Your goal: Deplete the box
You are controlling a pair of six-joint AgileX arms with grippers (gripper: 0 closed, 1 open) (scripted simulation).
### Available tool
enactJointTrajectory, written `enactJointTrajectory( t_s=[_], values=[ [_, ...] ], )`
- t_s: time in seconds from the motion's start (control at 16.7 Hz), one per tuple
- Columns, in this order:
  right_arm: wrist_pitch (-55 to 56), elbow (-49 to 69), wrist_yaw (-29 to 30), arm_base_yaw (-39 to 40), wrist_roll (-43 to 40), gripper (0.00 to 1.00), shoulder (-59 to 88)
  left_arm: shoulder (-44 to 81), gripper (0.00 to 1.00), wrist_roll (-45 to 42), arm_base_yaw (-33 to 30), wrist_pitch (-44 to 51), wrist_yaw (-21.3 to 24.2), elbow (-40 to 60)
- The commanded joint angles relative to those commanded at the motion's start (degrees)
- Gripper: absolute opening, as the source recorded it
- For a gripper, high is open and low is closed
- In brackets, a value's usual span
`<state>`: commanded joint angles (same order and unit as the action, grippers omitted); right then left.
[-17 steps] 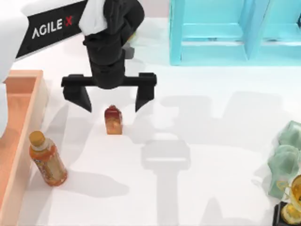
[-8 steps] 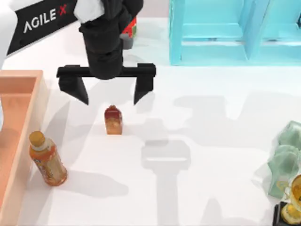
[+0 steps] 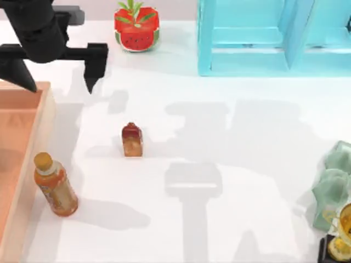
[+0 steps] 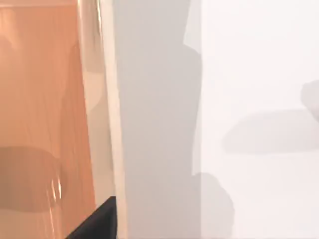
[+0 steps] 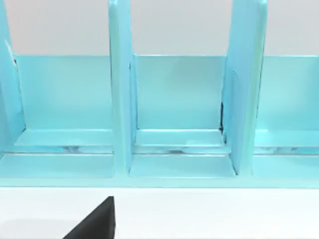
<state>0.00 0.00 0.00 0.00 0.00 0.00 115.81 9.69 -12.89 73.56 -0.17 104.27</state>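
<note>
The box, a shallow tray of orange-tan wood with thick walls, lies at the table's left edge. Its wall and floor also appear in the left wrist view. My left gripper hangs open and holds nothing above the box's far right corner, one finger over the box and the other over the table. An orange bottle stands on the table against the outside of the box's right wall. A small red-brown pack stands further right on the table. A dark part of my right gripper faces the shelf.
A light blue shelf unit stands at the back right, with its open bays in the right wrist view. A watermelon-patterned pot sits at the back. Green bundles and a gold trophy crowd the right edge.
My left gripper has moved away from above the red-brown pack toward the far left, to the box's corner, still open. The pack and bottle have not moved. The pot is now uncovered.
</note>
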Motion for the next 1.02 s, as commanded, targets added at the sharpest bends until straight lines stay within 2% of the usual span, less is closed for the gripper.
enactJointTrajectory(
  t_s=[0.18, 0.36, 0.48, 0.78, 1.02],
  values=[
    [0.0, 0.0, 0.0, 0.0, 0.0, 1.00, 0.0, -4.0, 1.00, -10.2, 11.4, 1.8, 0.1, -3.0],
    [0.0, 0.0, 0.0, 0.0, 0.0, 1.00, 0.0, -6.1, 1.00, -17.2, 18.8, 3.9, 0.3, -5.8],
    [0.0, 0.0, 0.0, 0.0, 0.0, 1.00, 0.0, -6.4, 1.00, -19.0, 20.7, 4.7, 0.4, -6.8],
    [0.0, 0.0, 0.0, 0.0, 0.0, 1.00, 0.0, -6.2, 1.00, -19.1, 20.7, 4.5, 0.3, -6.7],
    [0.0, 0.0, 0.0, 0.0, 0.0, 1.00, 0.0, -5.1, 1.00, -24.1, 25.8, -0.3, 0.4, -10.5]
  ],
)
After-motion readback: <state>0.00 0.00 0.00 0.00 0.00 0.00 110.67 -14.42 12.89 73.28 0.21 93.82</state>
